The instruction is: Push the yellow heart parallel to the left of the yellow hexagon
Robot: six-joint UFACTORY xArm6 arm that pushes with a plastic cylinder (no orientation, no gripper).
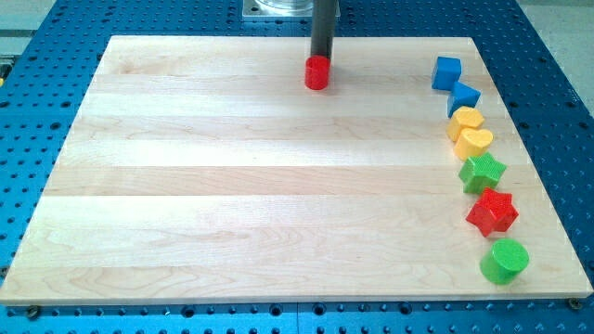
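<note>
The yellow heart [476, 142] lies near the board's right edge, in a column of blocks. The yellow hexagon [466, 120] sits just above it, touching it or nearly so. My tip [321, 59] is at the view's top centre, far to the left of both yellow blocks. It stands directly behind a red cylinder [317, 73], which hides its very end.
The right-hand column also holds a blue cube [446, 71], a second blue block [464, 96], a green star [483, 172], a red star [492, 211] and a green cylinder [505, 261]. The wooden board [232, 186] rests on a blue perforated table.
</note>
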